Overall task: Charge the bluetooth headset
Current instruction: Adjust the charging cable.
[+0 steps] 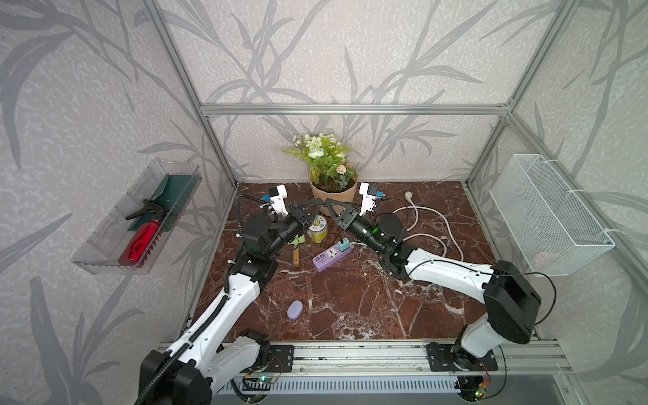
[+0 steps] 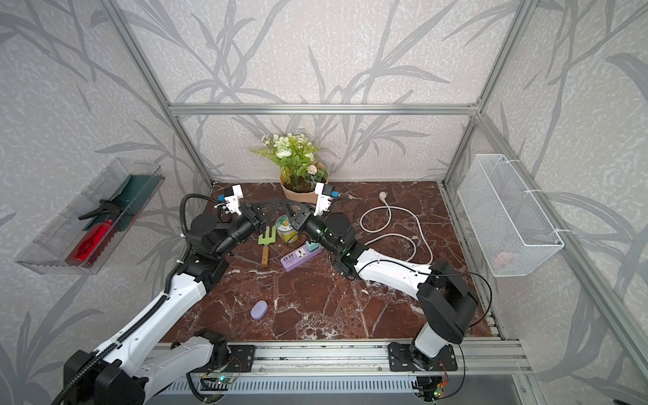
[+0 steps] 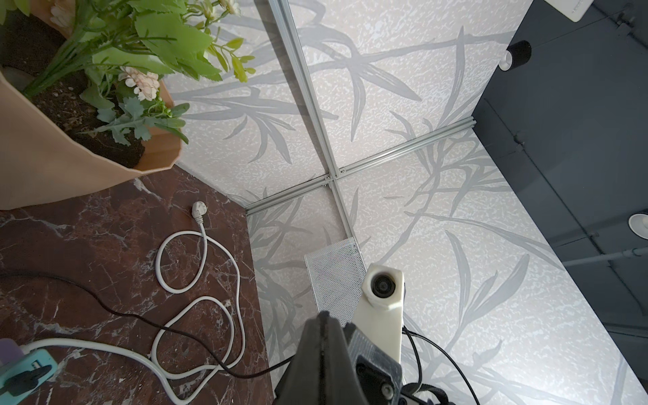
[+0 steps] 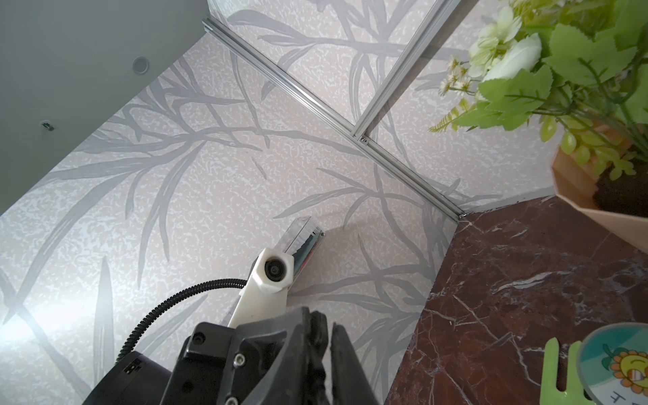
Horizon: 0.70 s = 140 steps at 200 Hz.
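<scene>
The bluetooth headset (image 1: 294, 310) (image 2: 259, 310) is a small lavender oval case lying alone on the marble table near its front left. Further back lies a purple power strip (image 1: 331, 257) (image 2: 301, 258) with a teal charger plug (image 1: 344, 242) (image 3: 29, 368) in its far end. Both arms are raised at the back, tip to tip over a jar and far from the headset. My left gripper (image 1: 319, 201) (image 3: 324, 314) is shut and empty. A thin gap shows between the jaws of my right gripper (image 1: 327, 202) (image 4: 324, 315), with nothing in it.
A potted plant (image 1: 333, 196) stands at the back, with a yellow jar (image 1: 317, 231) and a green garden fork (image 2: 266, 240) in front of it. A white cable (image 1: 431, 224) loops at the back right. A wire basket (image 1: 547, 214) and a clear tray (image 1: 136, 217) hang on the side walls.
</scene>
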Each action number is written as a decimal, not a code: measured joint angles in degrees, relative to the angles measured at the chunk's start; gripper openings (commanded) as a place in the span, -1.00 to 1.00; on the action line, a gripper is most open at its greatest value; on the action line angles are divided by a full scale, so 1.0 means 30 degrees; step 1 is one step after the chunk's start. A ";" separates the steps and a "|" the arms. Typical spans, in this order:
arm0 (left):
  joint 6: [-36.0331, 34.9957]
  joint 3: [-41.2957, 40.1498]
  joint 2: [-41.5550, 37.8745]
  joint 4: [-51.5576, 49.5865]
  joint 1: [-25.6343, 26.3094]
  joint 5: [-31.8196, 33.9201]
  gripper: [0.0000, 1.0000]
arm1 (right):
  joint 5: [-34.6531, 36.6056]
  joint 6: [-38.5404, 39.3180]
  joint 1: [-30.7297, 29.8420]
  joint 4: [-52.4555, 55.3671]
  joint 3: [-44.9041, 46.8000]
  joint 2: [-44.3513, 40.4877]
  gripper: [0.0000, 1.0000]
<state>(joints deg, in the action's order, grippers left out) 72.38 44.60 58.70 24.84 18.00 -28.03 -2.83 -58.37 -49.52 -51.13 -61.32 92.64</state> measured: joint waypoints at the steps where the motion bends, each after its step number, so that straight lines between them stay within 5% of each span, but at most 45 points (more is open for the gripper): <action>1: 0.0000 0.0000 0.0000 -0.0007 0.0000 0.0007 -1.00 | -0.0015 -0.0007 0.0000 0.0000 -0.0007 0.0000 -0.72; 57: -0.0284 0.0000 -0.0044 -0.0270 0.0000 0.0204 -1.00 | -0.0969 -0.1515 0.0138 -0.0423 -0.0255 0.0641 -0.62; 140: -0.0517 0.0007 -0.0036 -0.0313 0.0000 0.0255 -0.96 | -0.1596 -0.2601 0.0284 -0.0539 -0.0255 0.0641 -1.00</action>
<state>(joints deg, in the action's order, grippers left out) 70.83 44.62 58.59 23.90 18.00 -27.27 -7.62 -66.17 -48.66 -52.75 -62.08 94.56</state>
